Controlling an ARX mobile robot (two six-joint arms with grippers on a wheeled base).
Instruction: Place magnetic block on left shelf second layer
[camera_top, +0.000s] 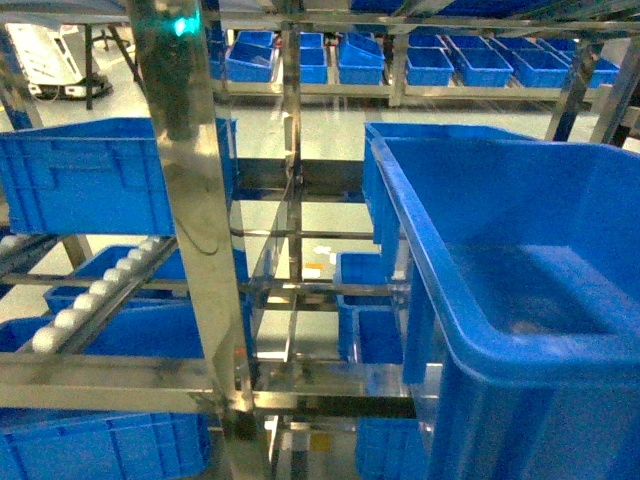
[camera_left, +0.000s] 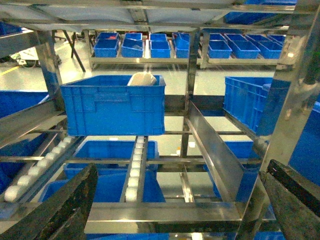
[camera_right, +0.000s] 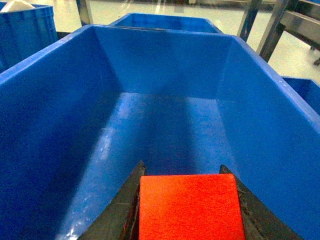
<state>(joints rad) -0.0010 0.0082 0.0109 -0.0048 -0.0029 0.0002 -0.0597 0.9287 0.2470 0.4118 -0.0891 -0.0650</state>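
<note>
The magnetic block (camera_right: 190, 207) is a bright red cube at the bottom of the right wrist view. My right gripper (camera_right: 182, 166) is shut on it, one dark finger (camera_right: 117, 215) against each side. It hangs over the bare inside of a large deep blue crate (camera_right: 45, 115), apart from the floor. That crate (camera_top: 470, 330) sits on the shiny steel shelf (camera_top: 205, 250); I cannot tell which layer. My left gripper (camera_left: 182, 167) is open and holds nothing, its fingers (camera_left: 65, 210) facing the rack's front rail (camera_left: 165, 210). Neither gripper shows in the head view.
A second blue crate (camera_left: 112, 102) with a white thing (camera_left: 142, 79) in it stands on white roller rails (camera_left: 135, 165) to the left. A steel upright (camera_top: 190, 150) rises close ahead. More blue crates (camera_top: 360, 60) line a far rack and the lower tiers.
</note>
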